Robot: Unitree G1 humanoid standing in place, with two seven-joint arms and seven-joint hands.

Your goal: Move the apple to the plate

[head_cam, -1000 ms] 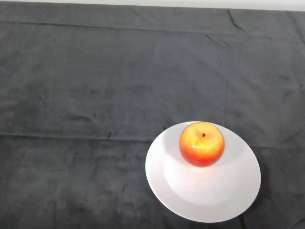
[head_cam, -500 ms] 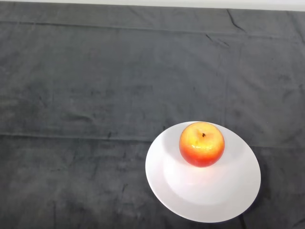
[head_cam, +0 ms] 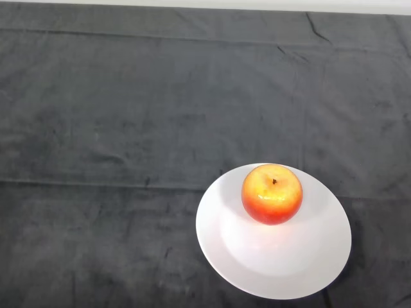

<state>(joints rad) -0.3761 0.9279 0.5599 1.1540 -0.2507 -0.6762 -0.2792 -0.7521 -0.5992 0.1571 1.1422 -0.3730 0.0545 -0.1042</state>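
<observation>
A red and yellow apple stands upright, stem up, on a white round plate in the lower right of the head view. The apple rests on the far half of the plate, inside its rim. The plate lies flat on the dark cloth.
The dark cloth covers the table, with a few creases across it. The table's far edge runs along the top of the view.
</observation>
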